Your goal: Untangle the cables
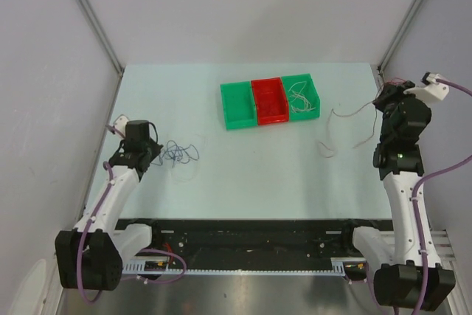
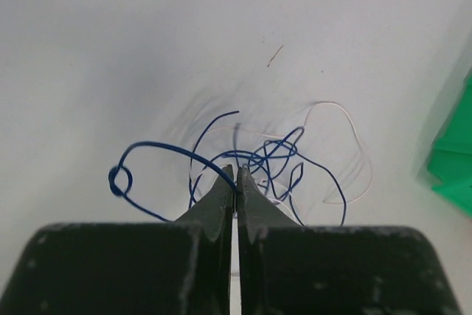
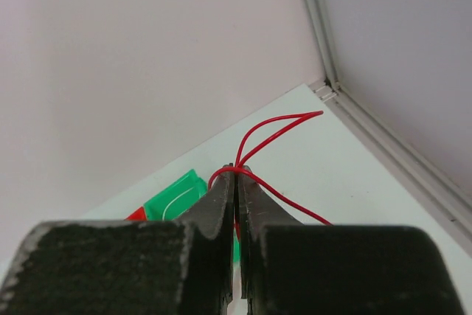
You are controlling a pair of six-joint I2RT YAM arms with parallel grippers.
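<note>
Wrist views: blue cable (image 2: pixel 158 144), red cable (image 3: pixel 291 199) clamped.

There are 2 arms, the left arm (image 1: pixel 107 195) and the right arm (image 1: pixel 404 189), and 2 grippers, the left gripper (image 2: pixel 236 176) and the right gripper (image 3: pixel 236 172). There are 3 bins: 2 green, the left green bin (image 1: pixel 236 105) and the right green bin (image 1: pixel 299 77), plus 1 red bin (image 1: pixel 269 99). There is 1 red wire (image 3: pixel 276 134), at least 1 blue wire (image 2: pixel 158 145) and at least 2 whitish wires (image 2: pixel 346 119). The pale strands (image 1: pixel 299 101) in the right green bin cannot be counted.
</note>
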